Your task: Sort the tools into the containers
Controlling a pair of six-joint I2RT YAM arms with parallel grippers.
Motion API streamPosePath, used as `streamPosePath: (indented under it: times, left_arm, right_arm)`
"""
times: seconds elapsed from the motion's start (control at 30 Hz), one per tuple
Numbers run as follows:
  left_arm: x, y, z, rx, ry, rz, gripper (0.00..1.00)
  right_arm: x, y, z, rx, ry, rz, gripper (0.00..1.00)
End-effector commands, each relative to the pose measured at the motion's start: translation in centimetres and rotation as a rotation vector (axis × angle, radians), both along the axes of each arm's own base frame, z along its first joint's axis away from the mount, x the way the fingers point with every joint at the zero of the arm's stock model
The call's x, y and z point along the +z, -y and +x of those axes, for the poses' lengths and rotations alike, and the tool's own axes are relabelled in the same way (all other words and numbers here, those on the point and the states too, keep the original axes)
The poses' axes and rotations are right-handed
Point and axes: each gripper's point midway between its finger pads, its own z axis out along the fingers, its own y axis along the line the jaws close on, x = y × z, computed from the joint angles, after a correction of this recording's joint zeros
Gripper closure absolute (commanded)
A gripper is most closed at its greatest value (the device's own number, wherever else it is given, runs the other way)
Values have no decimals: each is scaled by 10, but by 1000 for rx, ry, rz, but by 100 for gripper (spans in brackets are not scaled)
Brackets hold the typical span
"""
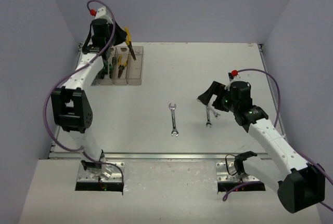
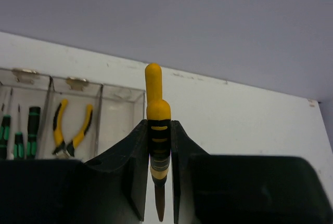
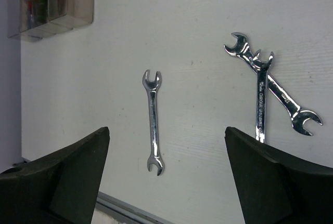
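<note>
My left gripper (image 1: 124, 36) is shut on yellow-and-black pliers (image 1: 128, 43) and holds them above the row of translucent bins (image 1: 136, 78) at the far left. In the left wrist view the pliers' handles (image 2: 157, 125) stand between the closed fingers (image 2: 134, 151). One bin holds green-black screwdrivers (image 2: 21, 135), the one beside it yellow pliers (image 2: 73, 130), and the rightmost bin (image 2: 122, 115) looks empty. My right gripper (image 3: 166, 130) is open and empty above the table. One silver wrench (image 3: 153, 121) lies to its left, and two crossed wrenches (image 3: 261, 99) lie below it. No blue screwdriver shows.
The single wrench (image 1: 174, 119) lies mid-table and the crossed pair (image 1: 210, 115) lie by my right gripper (image 1: 207, 98). Grey walls close the table at the back and sides. A metal rail (image 1: 171, 156) runs along the near edge.
</note>
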Motion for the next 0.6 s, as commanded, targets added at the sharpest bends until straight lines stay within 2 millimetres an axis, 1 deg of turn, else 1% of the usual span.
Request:
streamPosePath:
  times: [0.0,0.03,0.07,0.1,0.13,0.2,0.37,0.53,0.57]
  left_arm:
    - [-27,-63,65,-1,-61,35,100]
    - [-35,-67,81,-39,-87,31,100]
    - [-36,-78,84,-28,-88,36,100]
    - [-41,-85,97,-52,-91,71,100]
    - [-47,-91,105,-70,-95,101,100]
    - [-56,-94,107,-85,-98,135,100]
    - [-79,-86,106,-163,-111,147,100]
    - [-113,-95,101,-139,-180,197,100]
    - [-122,-95,98,-134,-203,208,100]
  right_arm:
    - [-6,3,-6,96,23,-101,10]
    - [-6,2,-8,119,25,-107,9]
    - [-7,3,-9,133,29,-121,9]
    - [-9,0,-12,168,26,-129,9]
    - [-10,-2,-14,196,23,-133,9]
    - [-11,-5,-17,221,18,-126,9]
    - [-15,-14,-20,277,-5,-102,9]
    - [-19,-19,-26,310,-18,-79,9]
    - [-19,-18,-26,304,-17,-80,9]
